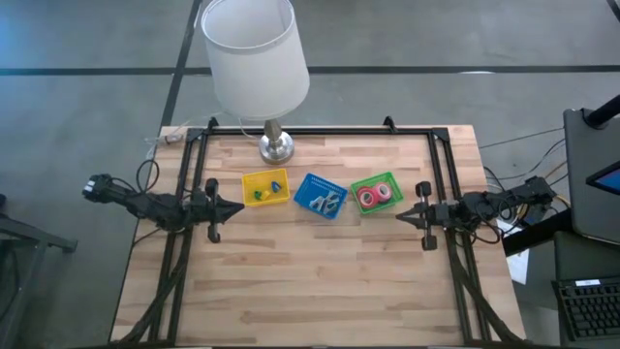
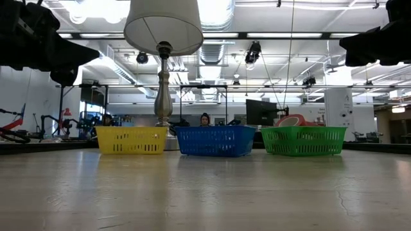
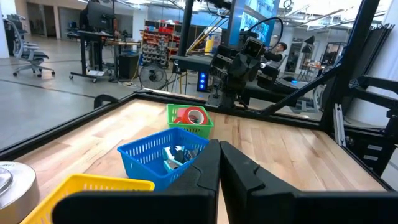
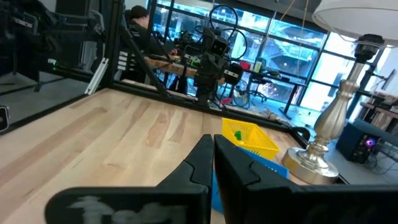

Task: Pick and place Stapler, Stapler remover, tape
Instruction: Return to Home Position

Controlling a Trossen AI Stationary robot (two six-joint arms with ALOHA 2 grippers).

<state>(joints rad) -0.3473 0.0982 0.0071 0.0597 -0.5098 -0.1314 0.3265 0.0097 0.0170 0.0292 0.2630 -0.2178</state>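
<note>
Three small baskets stand in a row on the wooden table. The green basket (image 1: pixel 376 192) holds red tape rolls (image 1: pixel 372 197), seen also in the left wrist view as tape rolls (image 3: pixel 193 116). The blue basket (image 1: pixel 321 194) holds grey metal pieces, and the yellow basket (image 1: pixel 265 188) holds small green and blue pieces. My left gripper (image 1: pixel 238 207) hovers shut left of the yellow basket, pointing right. My right gripper (image 1: pixel 399 217) hovers shut right of the green basket, pointing left. Both are empty.
A table lamp with a white shade (image 1: pixel 255 53) and a metal base (image 1: pixel 276 146) stands behind the baskets near the far edge. A black frame (image 1: pixel 320 131) borders the table. The near half of the tabletop (image 1: pixel 310 281) is bare wood. People sit in the room beyond.
</note>
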